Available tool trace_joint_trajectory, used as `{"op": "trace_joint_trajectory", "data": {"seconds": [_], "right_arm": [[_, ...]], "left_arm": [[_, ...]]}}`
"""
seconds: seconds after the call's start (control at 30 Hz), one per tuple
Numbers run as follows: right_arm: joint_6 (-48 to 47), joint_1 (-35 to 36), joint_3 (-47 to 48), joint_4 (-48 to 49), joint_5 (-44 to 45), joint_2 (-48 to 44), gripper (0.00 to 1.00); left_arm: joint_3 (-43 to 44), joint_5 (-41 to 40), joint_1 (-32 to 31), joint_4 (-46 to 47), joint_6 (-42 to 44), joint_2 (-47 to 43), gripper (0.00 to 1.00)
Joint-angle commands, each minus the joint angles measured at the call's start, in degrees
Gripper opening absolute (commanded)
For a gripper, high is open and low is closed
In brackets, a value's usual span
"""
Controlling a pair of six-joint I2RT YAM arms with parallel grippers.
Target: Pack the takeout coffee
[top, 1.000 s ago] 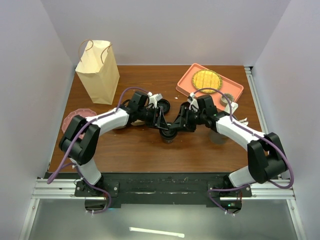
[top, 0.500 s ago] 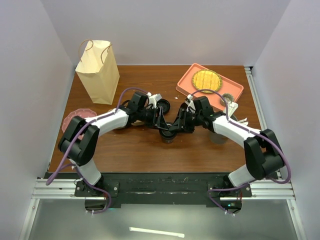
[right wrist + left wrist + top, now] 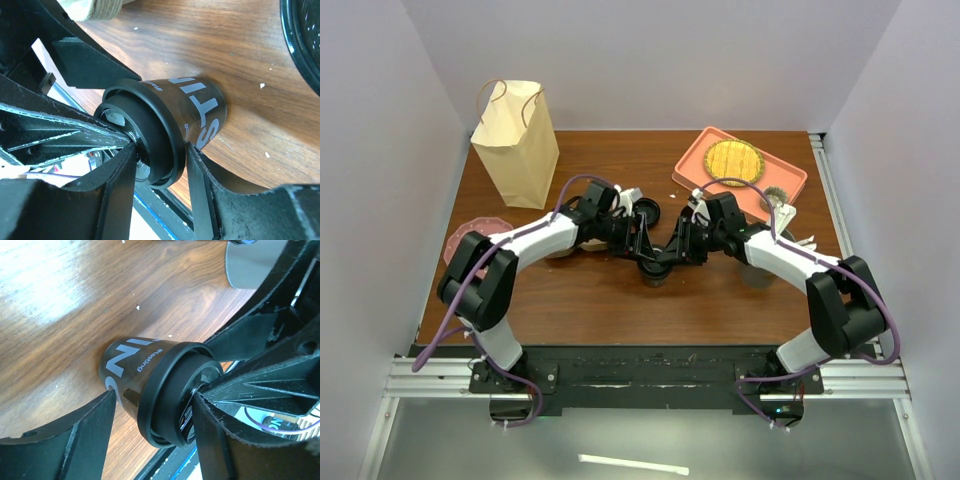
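The takeout coffee (image 3: 655, 270) is a small black paper cup with a black lid, standing mid-table between both arms. In the left wrist view the cup (image 3: 145, 382) sits between my left gripper's (image 3: 152, 412) fingers, one pressed on the lid top, the other against the cup wall. My right gripper (image 3: 160, 155) meets it from the other side, with one finger on the lid (image 3: 150, 145) and the other under the lid rim. A round black lid lies just behind. The tan pulp carrier (image 3: 570, 247) shows partly under the left arm.
A paper bag (image 3: 515, 145) stands at the back left. A salmon tray (image 3: 775, 185) holding a yellow plate sits at the back right. A taller grey cup (image 3: 757, 272) lies under the right forearm. A pink plate (image 3: 470, 238) is at the left edge.
The right arm has shifted slightly left and in toward the cup. The left arm and the cup have stayed where they were.
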Motion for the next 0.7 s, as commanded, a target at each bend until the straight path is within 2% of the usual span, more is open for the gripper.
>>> {"op": "trace_joint_trajectory", "data": {"seconds": [0.0, 0.2, 0.43, 0.67], "right_arm": [[-4.2, 1.4, -0.7, -5.8, 3.6, 2.8, 0.36], [-4.8, 1.3, 0.2, -7.7, 4.4, 3.2, 0.35], [-5.5, 1.4, 1.1, -9.3, 5.0, 3.7, 0.35], [-6.1, 1.4, 2.0, -10.8, 5.3, 4.4, 0.34]], "left_arm": [[0.8, -6.3, -0.6, -12.1, 4.9, 4.4, 0.68], [2.8, -0.8, -0.2, -11.4, 5.6, 4.3, 0.7], [1.9, 9.6, 3.5, -7.1, 4.9, 2.9, 0.69], [2.0, 16.2, 4.9, -4.6, 5.6, 2.7, 0.69]]}}
